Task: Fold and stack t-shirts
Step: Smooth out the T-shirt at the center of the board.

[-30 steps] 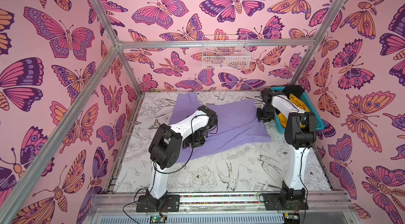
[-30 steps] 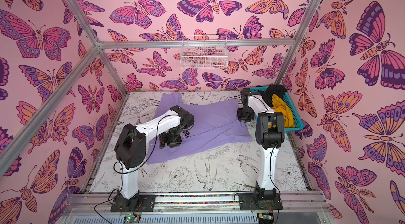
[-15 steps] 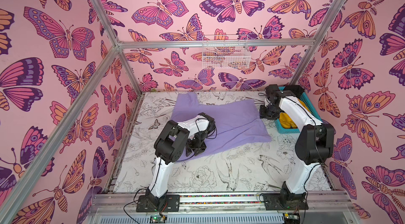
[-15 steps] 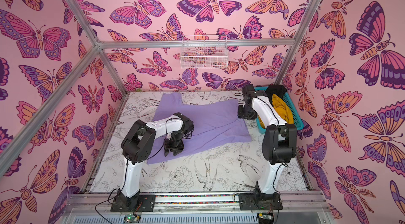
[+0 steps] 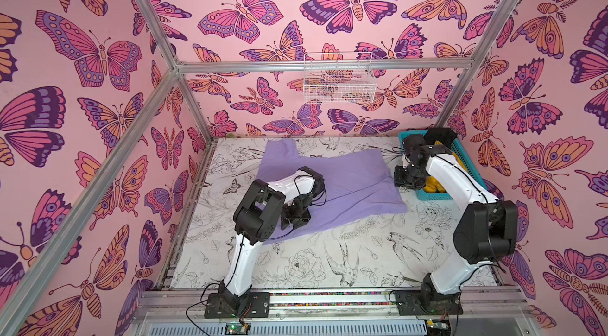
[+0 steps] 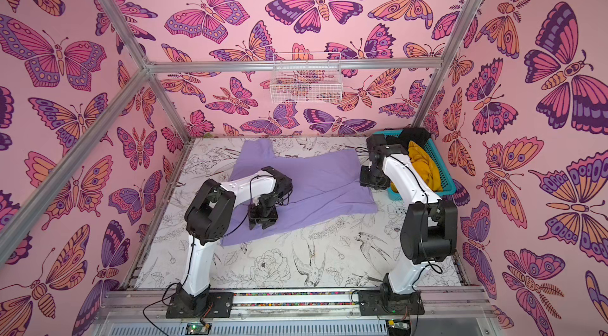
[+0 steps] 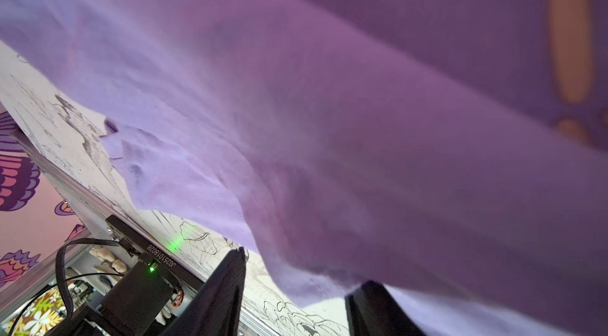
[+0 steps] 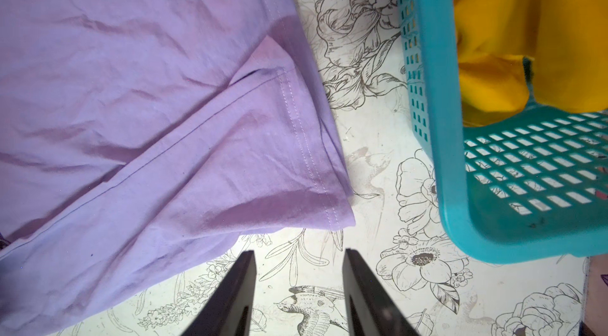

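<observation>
lavender t-shirt (image 5: 355, 183) flat on bench (image 8: 362, 153) | right hand (image 8: 297, 252) parted, empty, hem corner just beside | left hand (image 7: 304, 267) parted over near edge

Bench (image 5: 329, 258), b&w flower-and-bird print. Purple shirt (image 5: 355, 186) spread flat on it, centre toward 11 o'clock. Basket (image 5: 436, 195) stands at 2 o'clock, just beside shirt's edge, not touching.

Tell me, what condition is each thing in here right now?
lavender t-shirt: spread out on the table, wrinkled, not folded.
teal basket: upright, holding two shirts.
yellow t-shirt: crumpled in the basket.
black t-shirt: bunched at the basket's far end.
left pincer: open, over the lavender shirt.
right pincer: open, empty, over bare table.
</observation>
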Tool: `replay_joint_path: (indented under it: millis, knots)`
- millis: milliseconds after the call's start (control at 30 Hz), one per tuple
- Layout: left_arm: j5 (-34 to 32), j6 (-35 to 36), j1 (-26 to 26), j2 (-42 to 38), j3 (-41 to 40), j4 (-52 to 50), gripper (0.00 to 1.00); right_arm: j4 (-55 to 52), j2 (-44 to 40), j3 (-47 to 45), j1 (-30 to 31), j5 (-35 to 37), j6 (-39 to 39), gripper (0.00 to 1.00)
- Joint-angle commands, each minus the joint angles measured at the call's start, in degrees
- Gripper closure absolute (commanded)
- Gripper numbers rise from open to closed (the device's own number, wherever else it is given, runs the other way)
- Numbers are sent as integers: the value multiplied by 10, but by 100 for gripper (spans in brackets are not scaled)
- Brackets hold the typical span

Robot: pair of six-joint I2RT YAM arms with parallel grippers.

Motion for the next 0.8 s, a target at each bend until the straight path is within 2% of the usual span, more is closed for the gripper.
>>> replay_joint_path:
  millis: [0, 200, 367, 533, 600, 667, 767]
  knots:
    - [-33, 16, 8, 6, 23, -8, 48, -1, -11, -4, 3, 8, 11, 52]
    - [-42, 34, 13, 20, 42, -16, 50, 0, -9, -5, 4, 12, 12, 52]
    - [-39, 36, 15, 36, 39, -15, 60, -4, -13, -5, 4, 19, 9, 53]
    - [-48, 37, 15, 42, 35, -15, 74, -4, -15, -4, 4, 22, 9, 54]
    - [-51, 38, 15, 42, 35, -15, 83, -4, -15, -4, 3, 21, 8, 54]
    - [-53, 39, 15, 37, 35, -16, 97, -4, -13, -4, 3, 21, 9, 55]
    - [-59, 33, 14, 20, 32, -25, 100, -6, -11, -5, 3, 21, 8, 56]
